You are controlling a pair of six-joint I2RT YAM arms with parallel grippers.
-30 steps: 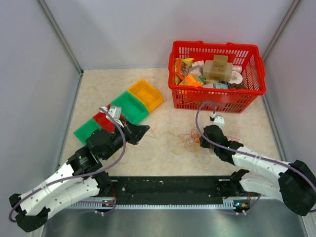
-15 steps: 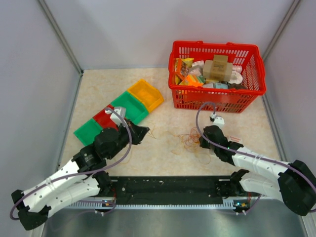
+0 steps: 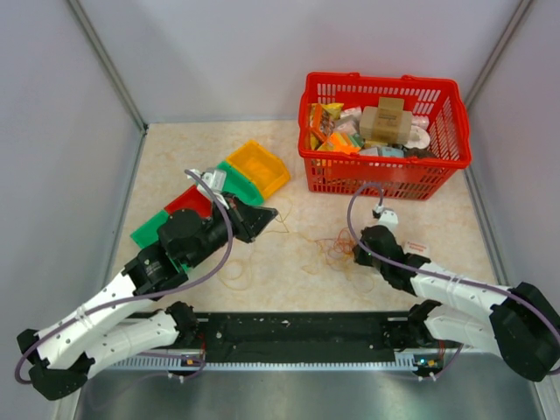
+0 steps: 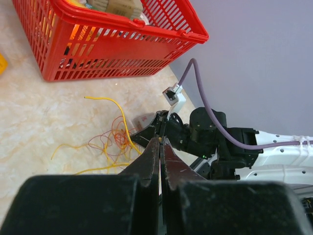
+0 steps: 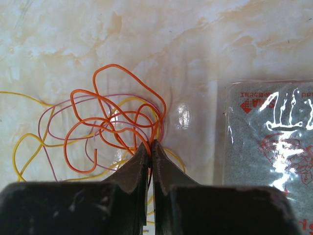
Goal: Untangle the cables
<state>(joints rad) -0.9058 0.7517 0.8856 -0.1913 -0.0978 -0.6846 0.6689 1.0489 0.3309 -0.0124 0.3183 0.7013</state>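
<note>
The cables (image 3: 335,254) are a small tangle of thin orange, yellow and reddish loops on the table in front of the basket. My right gripper (image 3: 359,254) is low at the tangle's right side. In the right wrist view the right gripper (image 5: 150,143) is shut on an orange loop of the cables (image 5: 117,120). My left gripper (image 3: 267,214) is to the left of the tangle, above the table. In the left wrist view the left gripper (image 4: 160,140) is shut, with a bit of yellow wire at its tip. The cables (image 4: 115,142) lie beyond it.
A red basket (image 3: 385,166) full of items stands at the back right and also shows in the left wrist view (image 4: 98,54). A row of yellow (image 3: 258,166), green (image 3: 229,188) and red (image 3: 188,203) bins lies at the left. A flat packet (image 5: 269,142) lies right of the tangle.
My left gripper has moved up and to the right, toward the basket side. The right gripper has stayed at the tangle.
</note>
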